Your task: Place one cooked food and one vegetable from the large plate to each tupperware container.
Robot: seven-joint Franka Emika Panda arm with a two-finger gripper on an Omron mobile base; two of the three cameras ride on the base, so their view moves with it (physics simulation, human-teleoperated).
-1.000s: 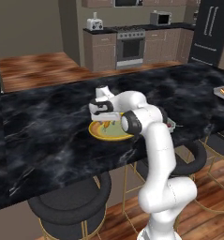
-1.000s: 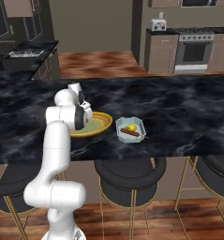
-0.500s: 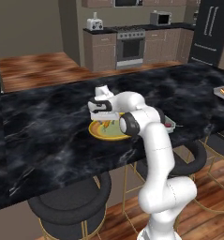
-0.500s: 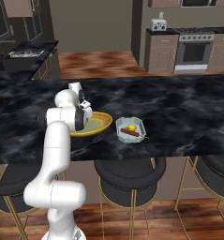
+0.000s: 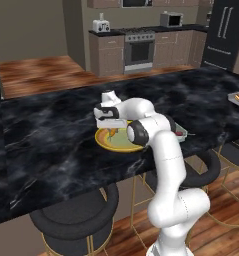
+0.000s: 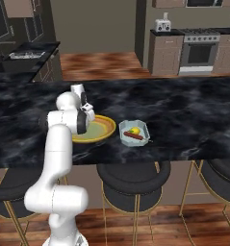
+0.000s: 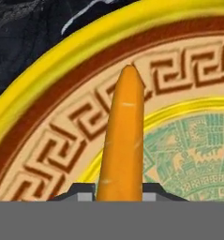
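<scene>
Now the gripper [image 7: 118, 199] pinches the carrot [image 7: 121, 140] by its thick end, low over the large plate [image 5: 109, 142], presumably for lifting; one tupperware container [image 6: 134, 133], just beside the plate, already holds food.

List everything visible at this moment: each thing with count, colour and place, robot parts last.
large plate: one, golden-yellow rim, pale green centre, on the black counter.
carrot: one, orange, over the plate's patterned rim, between the fingertips.
tupperware containers: two, pale blue-grey, one right of the plate, the other at the far right of the counter; the first holds a reddish sausage-like piece and something yellow.
counter: one, black marble.
bar stools: several, black seats on gold legs, under the counter.
stove: one, steel, back wall.
gripper: one, dark tips, shut on the carrot.
</scene>
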